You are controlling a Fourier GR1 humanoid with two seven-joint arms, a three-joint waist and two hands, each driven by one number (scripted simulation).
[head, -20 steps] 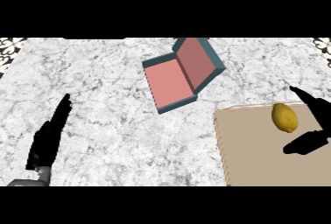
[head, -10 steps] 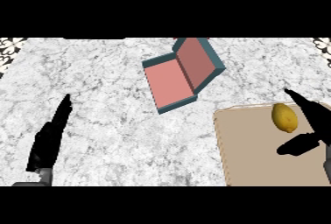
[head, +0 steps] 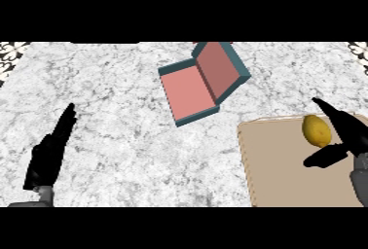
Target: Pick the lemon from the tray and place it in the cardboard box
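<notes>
Reach step: right hand spread open just beside the lemon on the tray, holding nothing. Next it needs to close round it, then go to the box. Left hand rests open.

Place: I took it for a kitchen, seen from steeply above a worktop.
Surface: I saw a white and grey marble-patterned counter filling nearly the whole view.
Edges: dark ornamental patterning showed at the far corners.
Food: a lemon lay on a tan tray, which suited a kitchen.
</notes>
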